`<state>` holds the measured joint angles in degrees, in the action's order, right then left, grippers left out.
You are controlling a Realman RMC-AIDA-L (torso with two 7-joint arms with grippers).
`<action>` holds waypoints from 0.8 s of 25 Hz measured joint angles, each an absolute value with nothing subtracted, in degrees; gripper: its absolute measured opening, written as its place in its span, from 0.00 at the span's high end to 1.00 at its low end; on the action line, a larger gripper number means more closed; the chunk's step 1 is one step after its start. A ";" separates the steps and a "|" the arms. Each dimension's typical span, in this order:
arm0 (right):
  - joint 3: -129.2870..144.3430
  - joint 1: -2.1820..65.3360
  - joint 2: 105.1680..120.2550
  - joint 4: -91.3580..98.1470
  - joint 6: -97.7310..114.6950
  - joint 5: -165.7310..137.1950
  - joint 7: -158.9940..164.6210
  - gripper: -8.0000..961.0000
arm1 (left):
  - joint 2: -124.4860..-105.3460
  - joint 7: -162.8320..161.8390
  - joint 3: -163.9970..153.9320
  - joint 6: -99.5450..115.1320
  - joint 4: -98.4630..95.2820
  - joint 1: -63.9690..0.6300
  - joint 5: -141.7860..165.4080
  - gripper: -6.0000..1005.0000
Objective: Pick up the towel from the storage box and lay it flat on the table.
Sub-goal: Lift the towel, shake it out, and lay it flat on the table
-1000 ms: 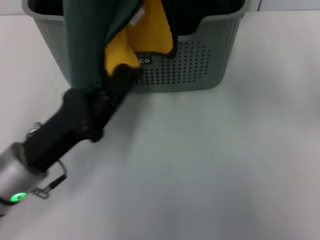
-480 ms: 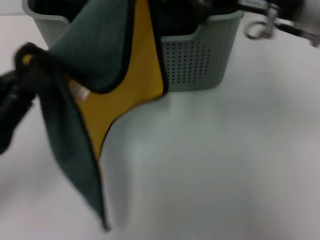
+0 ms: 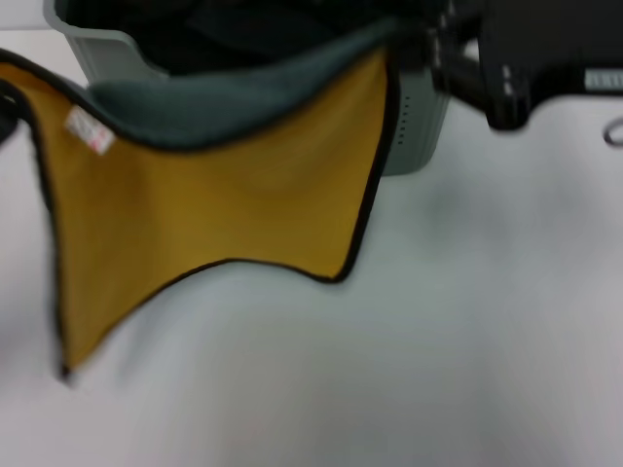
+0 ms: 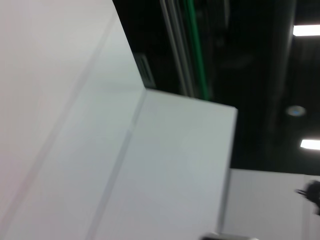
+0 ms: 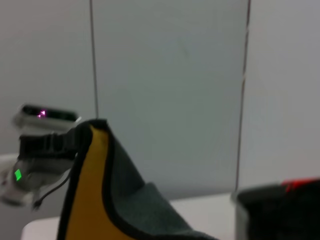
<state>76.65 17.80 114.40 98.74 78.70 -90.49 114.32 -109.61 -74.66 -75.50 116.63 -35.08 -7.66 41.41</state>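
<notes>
towel now stretched wide, yellow face out, clear of storage box | right gripper clamps a top corner; left gripper's jaws: cannot tell | ready to lower onto table

towel: soft matt cloth | storage box: seemingly plastic | table: smooth

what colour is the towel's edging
Black, running around the towel; clearest in the head view.

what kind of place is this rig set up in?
Probably an indoor lab or test cell: plain white table, pale wall panels, dark ceiling with strip lights. Nothing homelike besides the storage box and towel.
</notes>
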 joint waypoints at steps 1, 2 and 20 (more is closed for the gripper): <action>76.08 17.83 114.41 99.33 80.80 -91.34 116.04 0.96 | -109.58 -76.42 -75.50 116.63 -35.87 -7.86 42.52 0.97; 75.69 17.84 114.41 99.84 82.20 -91.84 117.16 0.96 | -109.56 -78.39 -75.51 116.63 -36.84 -8.08 43.70 0.97; 71.04 18.28 114.71 106.19 103.52 -90.15 133.81 0.96 | -109.71 -96.29 -75.31 116.72 -55.23 -3.19 53.35 0.96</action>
